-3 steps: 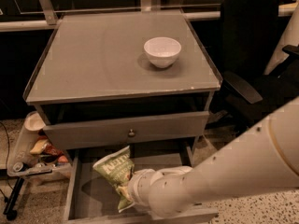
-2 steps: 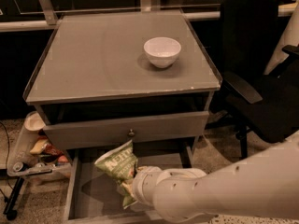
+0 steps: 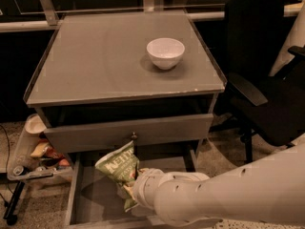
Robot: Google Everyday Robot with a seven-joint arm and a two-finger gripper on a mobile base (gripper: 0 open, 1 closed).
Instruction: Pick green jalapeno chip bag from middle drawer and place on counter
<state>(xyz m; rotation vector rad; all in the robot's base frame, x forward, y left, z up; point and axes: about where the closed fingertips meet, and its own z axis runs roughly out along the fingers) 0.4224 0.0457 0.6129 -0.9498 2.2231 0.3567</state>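
Note:
The green jalapeno chip bag [image 3: 117,167] is olive green with white lettering. It hangs tilted above the floor of the open middle drawer [image 3: 97,199], just below the closed drawer front. My gripper [image 3: 129,184] reaches in from the lower right on a thick white arm and is shut on the bag's lower right part. The wrist hides the fingers. The counter [image 3: 105,61] is the flat grey cabinet top above the drawers.
A white bowl [image 3: 165,52] stands on the counter, right of centre. A grey drawer front with a small knob [image 3: 134,136] is above the open drawer. A black office chair [image 3: 267,70] stands at the right. A tray with orange and yellow snack packets [image 3: 40,152] stands at the left.
The bag has risen slightly, held in my gripper. The arm is still across the lower right of the view.

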